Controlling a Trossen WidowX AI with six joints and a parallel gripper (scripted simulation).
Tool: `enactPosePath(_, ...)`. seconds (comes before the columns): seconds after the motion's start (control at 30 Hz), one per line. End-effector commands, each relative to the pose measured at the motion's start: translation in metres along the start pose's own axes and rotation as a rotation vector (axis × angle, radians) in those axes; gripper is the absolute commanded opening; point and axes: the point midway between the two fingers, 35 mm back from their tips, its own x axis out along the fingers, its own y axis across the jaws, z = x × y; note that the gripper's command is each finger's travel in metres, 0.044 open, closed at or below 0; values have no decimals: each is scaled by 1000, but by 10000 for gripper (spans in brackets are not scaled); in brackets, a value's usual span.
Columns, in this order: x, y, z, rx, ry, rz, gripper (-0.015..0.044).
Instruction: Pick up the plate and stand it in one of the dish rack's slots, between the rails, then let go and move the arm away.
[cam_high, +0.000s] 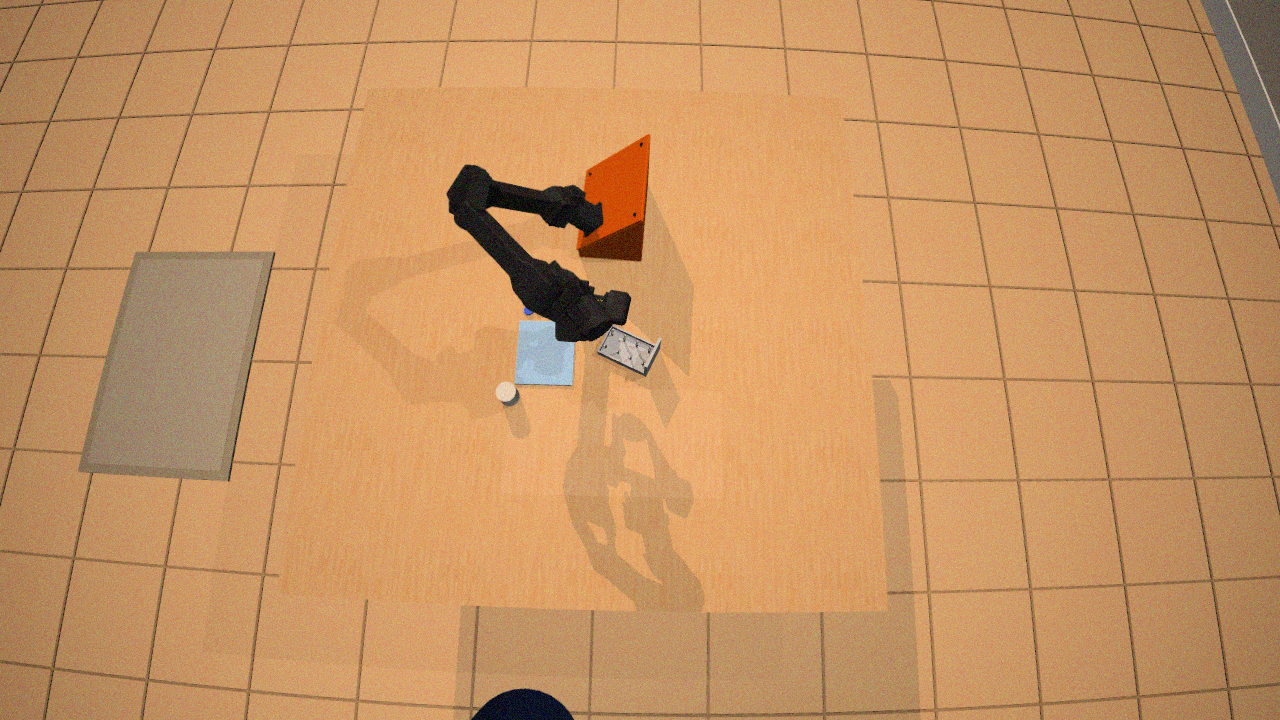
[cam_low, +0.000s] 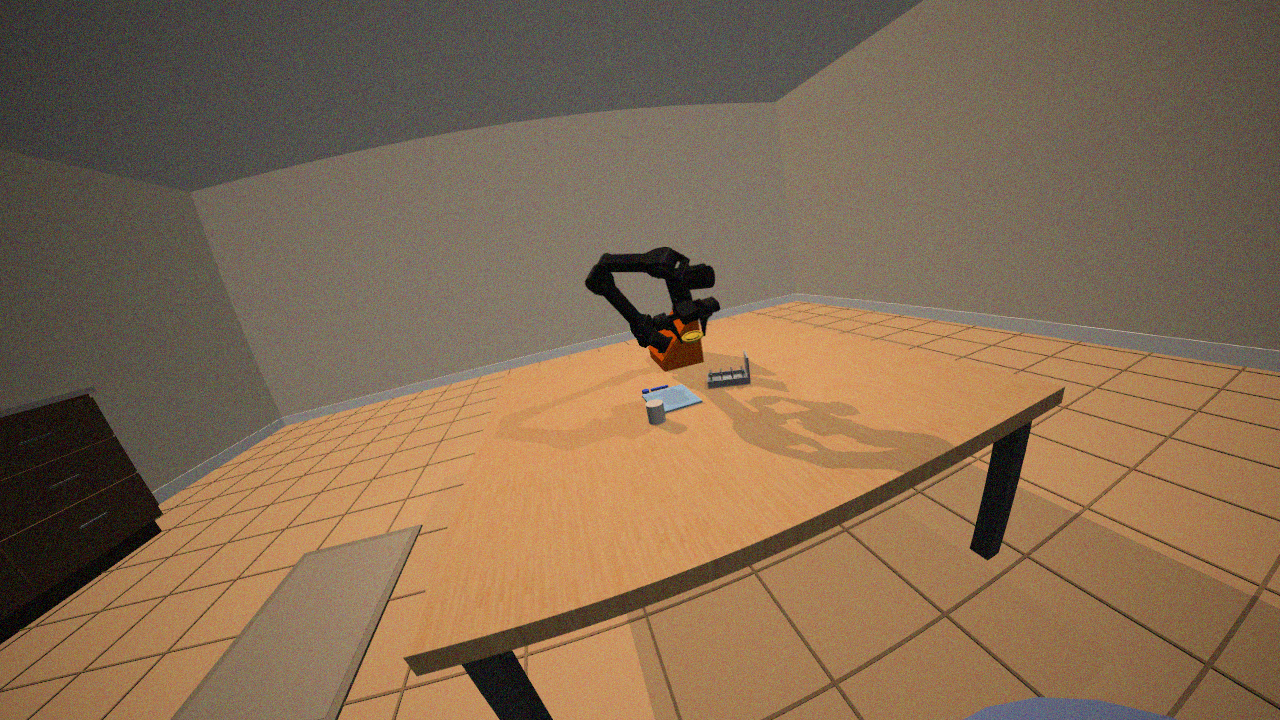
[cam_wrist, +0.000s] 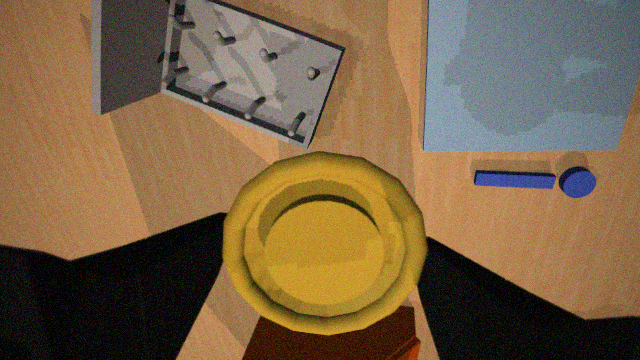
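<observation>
- Clearly, your desk (cam_high: 760, 358) (cam_low: 581, 501) bears the work: pickup looks done; standing the plate, release and retreat remain.
- Your arm (cam_high: 496, 241) (cam_low: 617, 300) is bent over, carrying the load above the wood.
- Your dish rack (cam_high: 629, 350) (cam_low: 729, 381) (cam_wrist: 320, 112) sits beside the blue mat (cam_high: 545, 354) (cam_low: 673, 398) (cam_wrist: 520, 142), with no plate between its pegs.
- Your tool (cam_low: 691, 335) (cam_wrist: 324, 237) is pinching the yellow plate by opposite sides of its rim.
- That plate (cam_low: 691, 335) (cam_wrist: 325, 312) is aloft, not in a slot; its face shows broadly to the wrist camera.
- Next, I judge, you must turn it on edge, line it up with a slot and lower it; only then spread the fingers and back off.
</observation>
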Motion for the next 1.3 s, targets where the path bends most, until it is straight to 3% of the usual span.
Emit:
enactPosePath(0.0,10,0,-1,-71,45,61,0)
enactPosePath(0.63,51,3,-2,-407,122,398,0)
enactPosePath(1.27,78,4,4,-702,-61,730,0)
